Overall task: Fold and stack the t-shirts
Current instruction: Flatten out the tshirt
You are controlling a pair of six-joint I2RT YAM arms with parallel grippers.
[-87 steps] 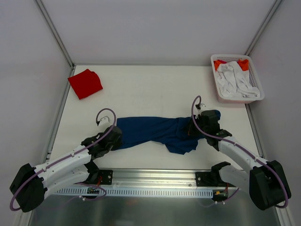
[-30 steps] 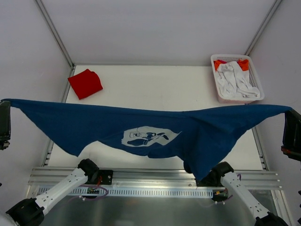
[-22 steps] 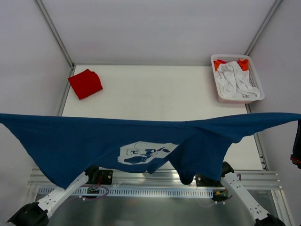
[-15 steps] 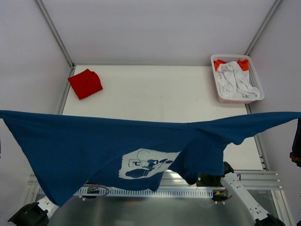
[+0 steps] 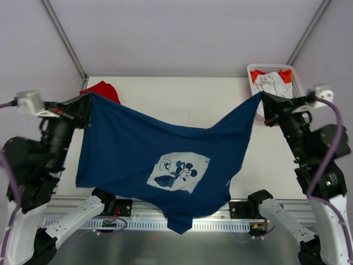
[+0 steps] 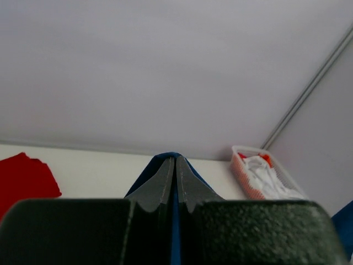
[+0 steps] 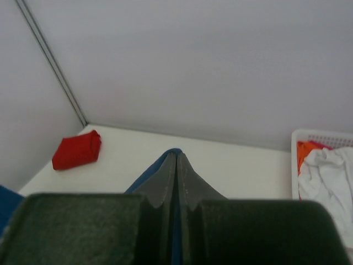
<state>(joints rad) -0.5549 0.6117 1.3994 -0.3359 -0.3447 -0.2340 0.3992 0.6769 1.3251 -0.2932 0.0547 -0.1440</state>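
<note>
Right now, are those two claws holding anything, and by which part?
The navy blue cloth t-shirt with a cartoon print: left gripper and right gripper each pinch one raised corner.

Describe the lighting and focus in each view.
Top external: even, diffuse light, no glare, and the print on the navy t-shirt is crisp. Left wrist: the left end effector looms dark and soft near the lens, the basket behind it clearer. Right wrist: the right end effector looks likewise, and the red t-shirt reads clearly.
</note>
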